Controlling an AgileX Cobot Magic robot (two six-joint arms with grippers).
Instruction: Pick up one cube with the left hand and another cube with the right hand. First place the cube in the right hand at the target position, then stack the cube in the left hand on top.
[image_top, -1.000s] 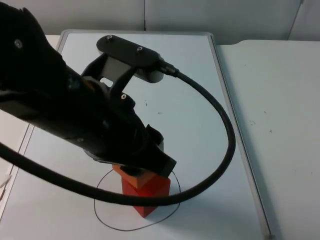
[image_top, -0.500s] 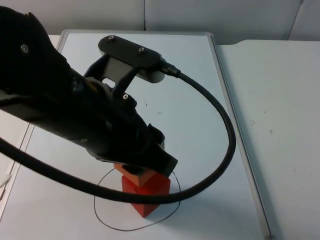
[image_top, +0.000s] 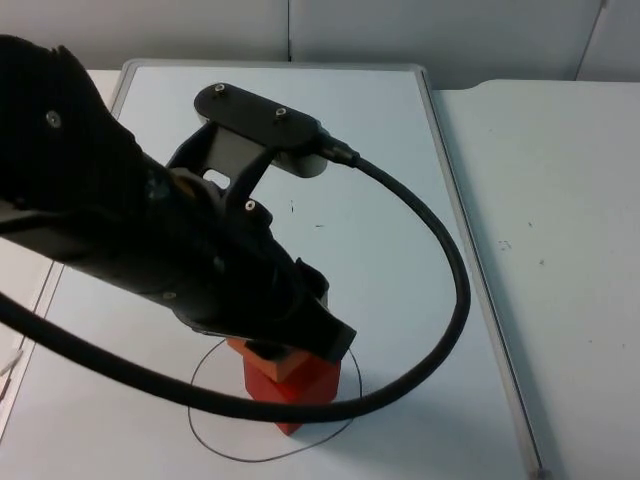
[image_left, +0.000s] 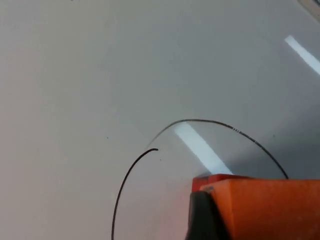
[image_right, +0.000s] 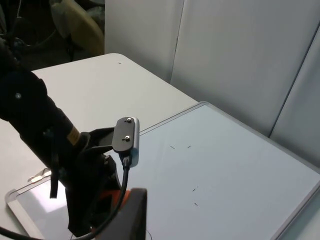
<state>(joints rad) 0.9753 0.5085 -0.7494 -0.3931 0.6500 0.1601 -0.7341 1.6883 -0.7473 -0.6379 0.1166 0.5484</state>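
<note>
A red cube (image_top: 305, 392) sits inside the circle drawn in pen (image_top: 215, 446) on the whiteboard (image_top: 400, 200). An orange cube (image_top: 281, 361) rests on or just above the red one, turned slightly against it. My left gripper (image_top: 284, 352) is shut on the orange cube, mostly hidden under the arm. In the left wrist view a black fingertip (image_left: 200, 218) presses the orange cube (image_left: 265, 207), with a sliver of the red cube (image_left: 209, 180) beneath. My right gripper (image_right: 131, 216) waits high off to the side, looking down at the left arm and the cubes (image_right: 107, 199).
The whiteboard's metal frame (image_top: 478, 270) runs along its right side, with bare white table (image_top: 560, 250) beyond. The left arm's thick black cable (image_top: 455, 290) loops out over the board to the right of the cubes.
The left arm has shifted slightly forward and down, bringing the orange cube lower onto the red cube. The red cube has stayed in place.
</note>
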